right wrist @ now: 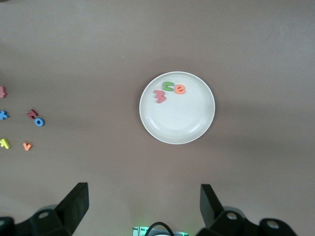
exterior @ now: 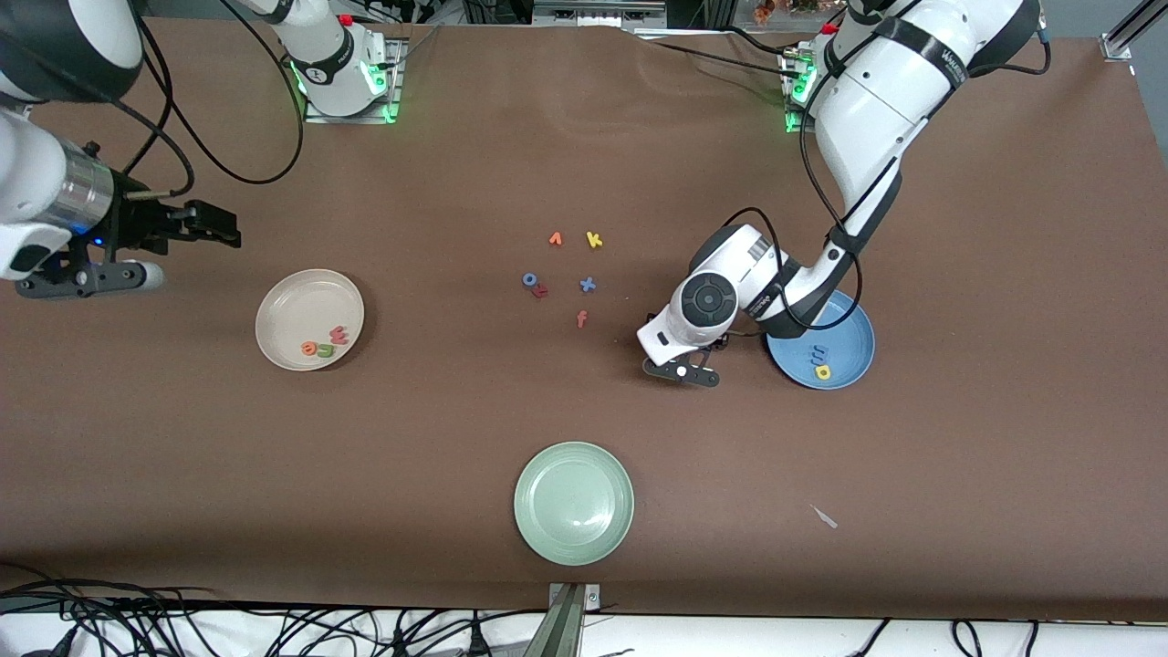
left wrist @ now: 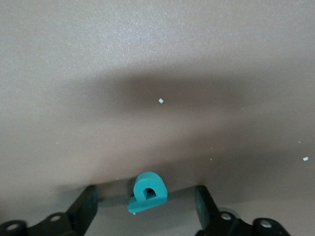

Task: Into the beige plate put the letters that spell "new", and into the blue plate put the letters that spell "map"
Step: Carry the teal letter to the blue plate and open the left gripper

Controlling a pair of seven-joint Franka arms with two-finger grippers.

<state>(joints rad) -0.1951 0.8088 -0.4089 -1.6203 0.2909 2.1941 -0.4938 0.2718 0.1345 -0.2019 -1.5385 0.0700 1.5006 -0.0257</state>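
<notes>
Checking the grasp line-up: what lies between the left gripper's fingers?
The teal p lies on the brown table between the left gripper fingers, not yet pinched, seen in the left wrist view.

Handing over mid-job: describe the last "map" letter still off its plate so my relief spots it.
Find the blue plate toward the left arm's end. Beside it the left claw sits low over the cloth, with the teal p between its fingers. It is the only teal letter.

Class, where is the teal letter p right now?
The teal p lies on the brown table between the open fingers of the left gripper, which is low over the table beside the blue plate.
</notes>
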